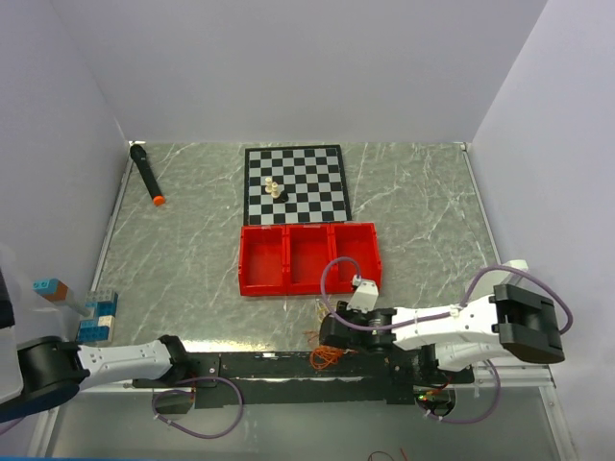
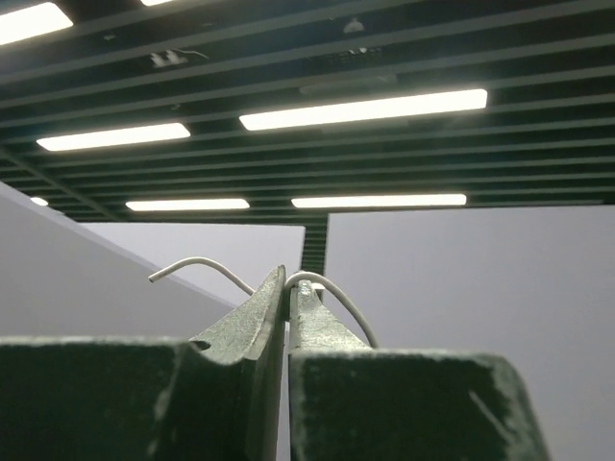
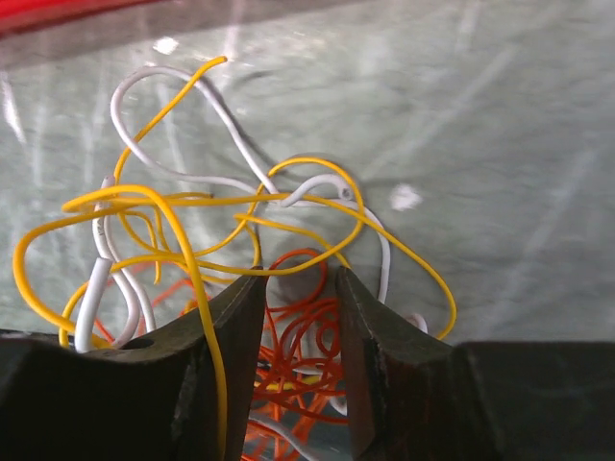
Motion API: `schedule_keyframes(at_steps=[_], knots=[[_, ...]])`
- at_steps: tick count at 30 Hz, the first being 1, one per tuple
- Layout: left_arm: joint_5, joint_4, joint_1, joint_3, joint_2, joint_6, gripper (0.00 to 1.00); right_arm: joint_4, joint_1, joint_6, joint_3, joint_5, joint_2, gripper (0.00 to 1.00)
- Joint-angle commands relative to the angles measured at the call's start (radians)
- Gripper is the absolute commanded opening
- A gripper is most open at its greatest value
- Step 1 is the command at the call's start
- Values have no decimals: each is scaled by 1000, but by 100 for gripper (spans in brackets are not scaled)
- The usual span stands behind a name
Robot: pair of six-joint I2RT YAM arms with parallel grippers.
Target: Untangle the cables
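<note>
My right tool (image 3: 298, 280) hovers partly open, gripping nothing, over the cables (image 3: 272, 199), a loose knot of white, yellow and orange strands at the middle of the bench's near edge. My left tool (image 2: 289, 280) is pinched closed on a white cable end (image 2: 197, 261). They look light, limp and springy; I'd take an outer yellow loop
</note>
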Motion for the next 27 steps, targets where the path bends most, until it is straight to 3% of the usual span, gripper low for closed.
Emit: schedule_keyframes(at_steps=[1, 4, 12, 23, 27], knots=[[18, -84, 4, -106, -36, -79, 11, -138, 10, -32, -70, -12, -72, 45], [38, -154, 4, -222, -87, -147, 13, -92, 19, -86, -76, -3, -116, 45], [29, -127, 4, -424, -105, -167, 12, 48, 70, -203, -123, -17, -214, 43], [34, -30, 4, -365, -31, -120, 13, 97, 77, -244, -130, -17, -242, 43], [31, -24, 4, -408, -33, -121, 13, 105, 77, -236, -136, -9, -254, 43]])
